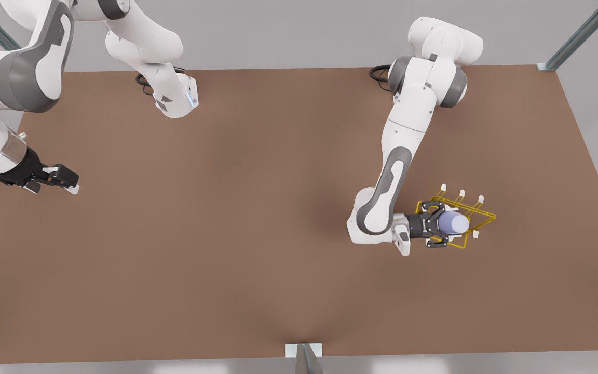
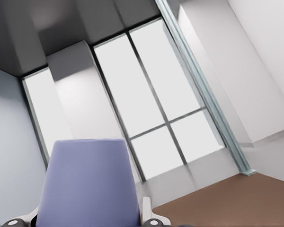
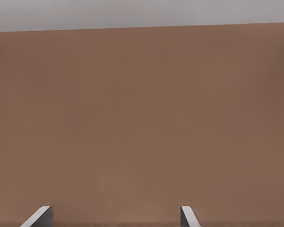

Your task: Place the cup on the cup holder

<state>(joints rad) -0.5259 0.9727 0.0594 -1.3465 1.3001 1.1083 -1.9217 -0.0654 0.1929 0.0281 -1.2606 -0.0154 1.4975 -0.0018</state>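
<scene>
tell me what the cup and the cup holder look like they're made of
The cup, held in the left end effector, looks like matte plastic or glazed ceramic: even lavender-blue, no gloss or texture. The cup holder looks like thin yellow wire, likely coated metal, with white-tipped prongs. Being renders, neither material is certain.

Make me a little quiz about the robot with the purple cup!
1. True or false: the left gripper holds the cup.
2. What is the cup over? A) the cup holder B) bare table C) a plate
3. Fill in: the right gripper waits with its fingers ____.

Key: 1 true; 2 A; 3 open
</scene>
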